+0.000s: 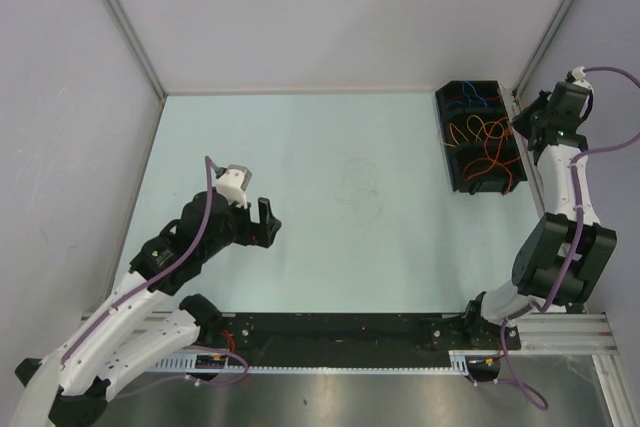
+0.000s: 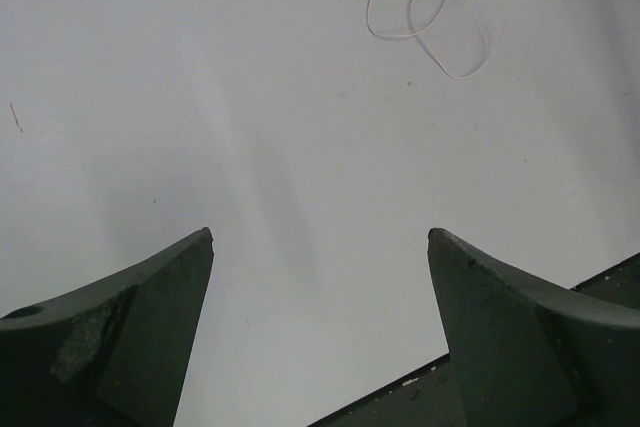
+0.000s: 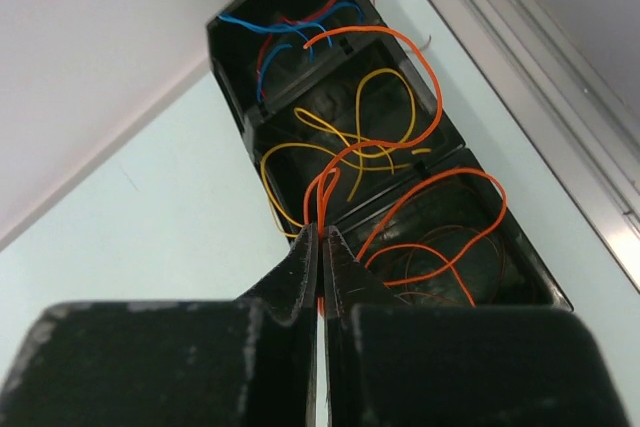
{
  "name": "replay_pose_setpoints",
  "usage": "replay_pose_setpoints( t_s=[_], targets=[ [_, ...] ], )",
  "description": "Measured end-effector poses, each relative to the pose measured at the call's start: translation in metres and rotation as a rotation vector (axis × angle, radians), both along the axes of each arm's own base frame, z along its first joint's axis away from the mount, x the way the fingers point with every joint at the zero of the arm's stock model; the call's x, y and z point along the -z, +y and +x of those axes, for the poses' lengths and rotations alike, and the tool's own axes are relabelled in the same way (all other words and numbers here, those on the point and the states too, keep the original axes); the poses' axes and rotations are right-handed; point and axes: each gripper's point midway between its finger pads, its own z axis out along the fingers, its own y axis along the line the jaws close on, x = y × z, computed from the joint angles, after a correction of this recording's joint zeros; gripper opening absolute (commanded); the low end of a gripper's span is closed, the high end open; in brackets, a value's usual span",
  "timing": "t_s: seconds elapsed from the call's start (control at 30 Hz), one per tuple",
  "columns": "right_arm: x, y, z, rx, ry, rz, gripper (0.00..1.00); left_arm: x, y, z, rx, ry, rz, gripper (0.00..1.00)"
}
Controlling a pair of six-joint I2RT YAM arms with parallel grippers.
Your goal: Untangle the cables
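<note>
The cables lie in a black three-compartment tray [image 1: 445,137] at the table's back right. In the right wrist view, blue and red cables [image 3: 270,32] fill the far compartment, yellow cables [image 3: 375,112] the middle one, and orange cables [image 3: 440,247] the near one. My right gripper [image 3: 320,230] is shut on an orange cable [image 3: 400,42] that loops up over the tray. In the top view this gripper [image 1: 516,125] is at the tray's right edge. My left gripper [image 1: 268,220] is open and empty over bare table. A thin pale wire [image 2: 430,17] lies ahead of it.
The pale wire [image 1: 362,190] lies loose at the table's middle. White enclosure walls with metal posts [image 1: 120,22] bound the table. A black rail [image 1: 340,332] runs along the near edge by the arm bases.
</note>
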Motion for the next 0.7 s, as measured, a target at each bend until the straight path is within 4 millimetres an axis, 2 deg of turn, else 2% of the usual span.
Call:
replay_pose_setpoints(
  t_s=[0.17, 0.4, 0.53, 0.7],
  targets=[
    [0.024, 0.003, 0.004, -0.009, 0.040, 0.013, 0.00, 0.001, 0.000, 0.000, 0.000, 0.000, 0.001, 0.93],
    [0.044, 0.006, 0.011, -0.025, 0.057, 0.026, 0.00, 0.000, 0.000, 0.000, 0.000, 0.000, 0.000, 0.93],
    [0.061, 0.010, 0.005, -0.023, 0.084, 0.046, 0.00, 0.000, 0.000, 0.000, -0.001, 0.000, 0.000, 0.93],
    [0.100, 0.015, -0.012, 0.002, 0.166, 0.085, 0.00, -0.001, 0.000, -0.001, 0.000, -0.004, -0.003, 0.93]
  ],
)
